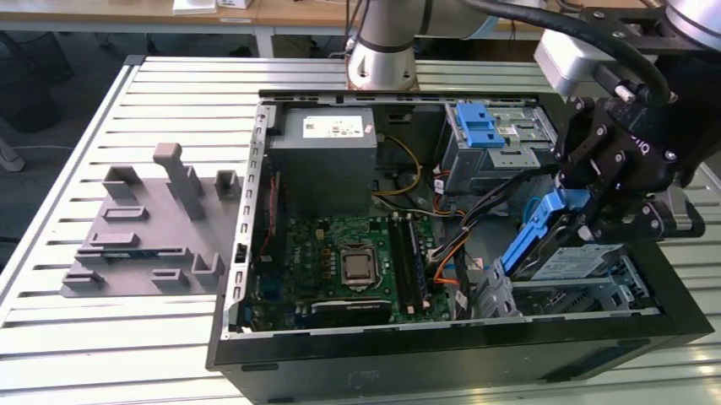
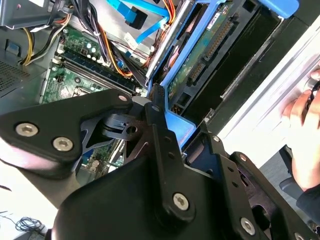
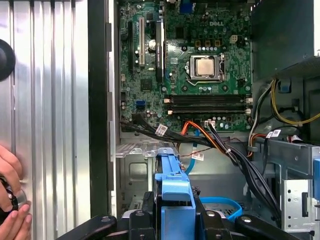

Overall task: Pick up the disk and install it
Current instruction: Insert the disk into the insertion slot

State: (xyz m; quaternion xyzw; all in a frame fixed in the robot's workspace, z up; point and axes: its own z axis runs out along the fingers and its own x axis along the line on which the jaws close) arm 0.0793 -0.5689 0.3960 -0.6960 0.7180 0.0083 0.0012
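My gripper [image 1: 577,218] is shut on the disk [image 1: 532,245], a flat drive in a blue plastic bracket. I hold it tilted on edge over the drive bay [image 1: 597,291] at the exterior view's right end of the open computer case [image 1: 451,346]. The second wrist view has the disk [image 2: 200,55] showing its green circuit-board side, with the gripper [image 2: 182,131] clamped on the blue bracket. In the first wrist view the bracket's blue end [image 3: 172,187] sticks up between the black fingers [image 3: 148,216].
Inside the case lie the motherboard [image 1: 349,261], a grey power-supply box [image 1: 327,139], a silver cage with a blue latch [image 1: 490,139] and bundled cables [image 3: 235,155]. A grey fixture [image 1: 147,228] stands on the slatted table. A person's hand [image 3: 12,200] rests beside the case.
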